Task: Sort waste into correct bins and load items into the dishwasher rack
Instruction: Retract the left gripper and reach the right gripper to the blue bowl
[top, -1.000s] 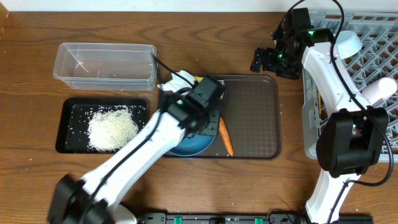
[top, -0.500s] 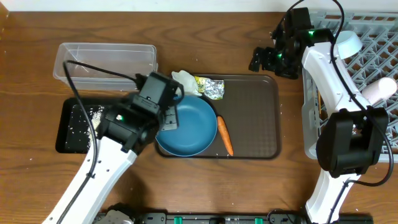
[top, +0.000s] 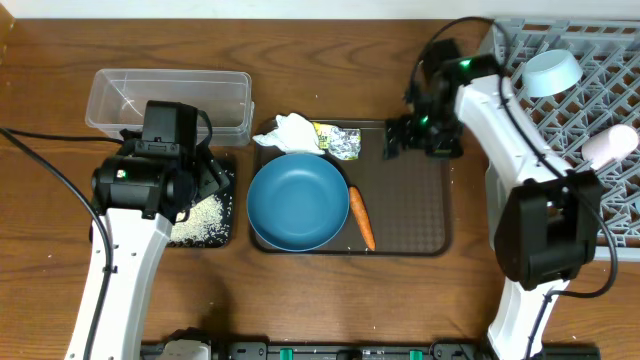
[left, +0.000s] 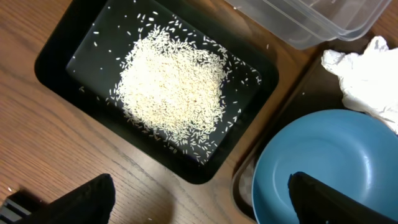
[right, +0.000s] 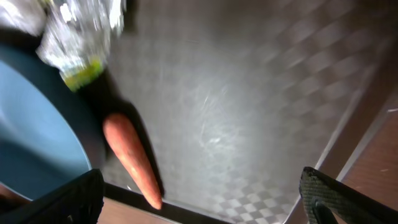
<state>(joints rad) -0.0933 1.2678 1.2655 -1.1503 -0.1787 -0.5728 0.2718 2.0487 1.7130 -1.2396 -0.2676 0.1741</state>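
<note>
In the left wrist view, my left gripper is open and empty above the strip of table between the black bin and the dark-blue bowl. The rice lies heaped in that bin. Overhead, the left gripper hangs over the bin's right end. The bowl sits on the brown tray, with the carrot beside it and the tissue and foil wrapper behind. My right gripper is open over the tray's far right; the carrot lies below it to the left.
The clear tub stands behind the black bin and looks empty. The grey rack fills the right side and holds a light-blue bowl and a white cup. The right arm reaches across the rack's left edge.
My left arm swung left from the dark-blue bowl to over the black bin, and its jaws opened. My right gripper moved down and left from beside the rack to over the tray.
</note>
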